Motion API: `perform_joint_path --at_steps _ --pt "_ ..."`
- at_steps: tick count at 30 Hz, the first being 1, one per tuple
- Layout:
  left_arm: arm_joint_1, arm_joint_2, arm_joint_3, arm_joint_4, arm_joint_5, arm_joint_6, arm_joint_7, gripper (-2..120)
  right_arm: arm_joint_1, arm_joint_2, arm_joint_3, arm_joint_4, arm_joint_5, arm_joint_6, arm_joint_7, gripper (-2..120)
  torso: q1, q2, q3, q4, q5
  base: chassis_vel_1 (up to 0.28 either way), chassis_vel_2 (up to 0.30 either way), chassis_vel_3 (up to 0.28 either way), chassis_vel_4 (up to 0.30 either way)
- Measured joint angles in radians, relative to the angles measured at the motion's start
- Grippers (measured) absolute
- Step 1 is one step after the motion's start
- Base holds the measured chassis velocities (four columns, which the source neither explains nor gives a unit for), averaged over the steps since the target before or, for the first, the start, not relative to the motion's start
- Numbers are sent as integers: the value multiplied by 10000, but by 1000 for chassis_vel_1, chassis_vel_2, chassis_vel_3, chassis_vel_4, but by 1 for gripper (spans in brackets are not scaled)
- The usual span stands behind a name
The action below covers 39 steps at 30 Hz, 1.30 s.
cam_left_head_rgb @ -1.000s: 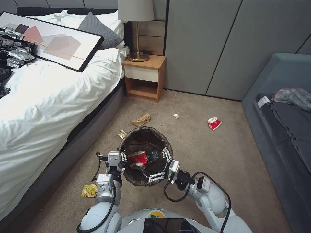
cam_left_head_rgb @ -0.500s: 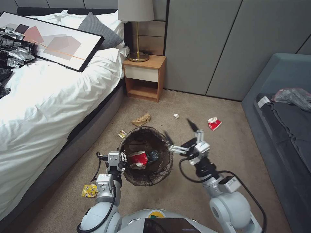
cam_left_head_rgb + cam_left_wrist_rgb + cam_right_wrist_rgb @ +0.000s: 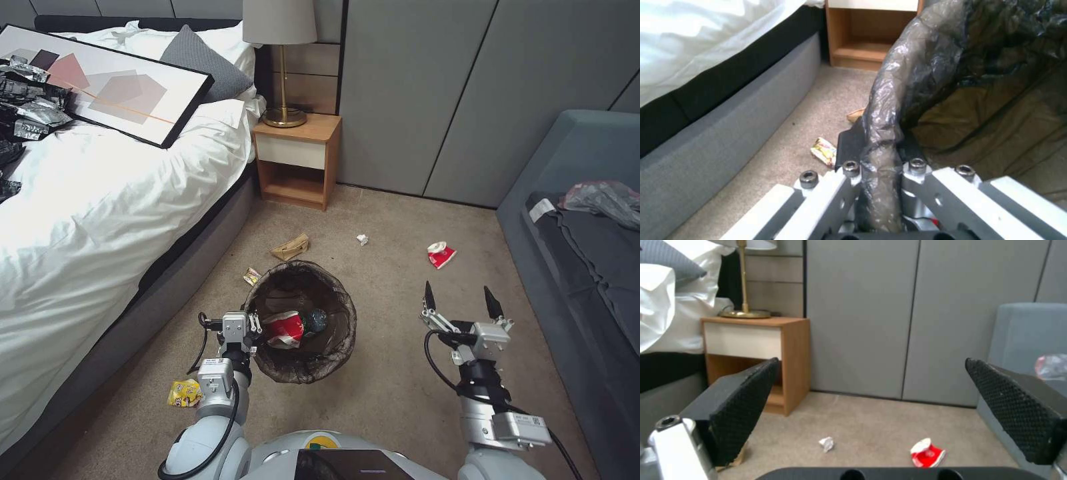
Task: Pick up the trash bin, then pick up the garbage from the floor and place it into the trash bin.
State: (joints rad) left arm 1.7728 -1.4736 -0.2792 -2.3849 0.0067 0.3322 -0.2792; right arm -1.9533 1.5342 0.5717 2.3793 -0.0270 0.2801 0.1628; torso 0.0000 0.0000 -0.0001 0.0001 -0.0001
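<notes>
Two tools: left tool (image 3: pixel 252 327) clamps trash bin (image 3: pixel 303 320) rim (fingertips hidden); right tool (image 3: pixel 460 303) gapes empty

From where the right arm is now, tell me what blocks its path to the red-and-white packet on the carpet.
Nothing visible does. The right tool hangs open above bare carpet, and the red-and-white packet lies ahead of it with open floor between.

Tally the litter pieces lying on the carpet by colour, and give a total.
Yellow wrappers: 2
Brown paper bag: 1
White tissue scrap: 1
Red-and-white packet: 1
Total: 5
</notes>
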Motion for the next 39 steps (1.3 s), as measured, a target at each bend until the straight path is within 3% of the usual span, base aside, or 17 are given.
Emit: perform_joint_path --at_steps 8,25,39 --pt "-1 0 0 0 0 0 0 3 -208 463 -29 -361 -435 702 -299 100 0 0 0 0 0 0 0 0 0" --pt "0 0 0 0 0 0 0 3 138 341 607 -383 78 714 -602 100 0 0 0 0 1 -5 9 10 -6" --pt "-2 0 0 0 0 0 0 3 328 244 862 -373 310 651 -781 100 0 0 2 1 4 -178 180 175 -176"
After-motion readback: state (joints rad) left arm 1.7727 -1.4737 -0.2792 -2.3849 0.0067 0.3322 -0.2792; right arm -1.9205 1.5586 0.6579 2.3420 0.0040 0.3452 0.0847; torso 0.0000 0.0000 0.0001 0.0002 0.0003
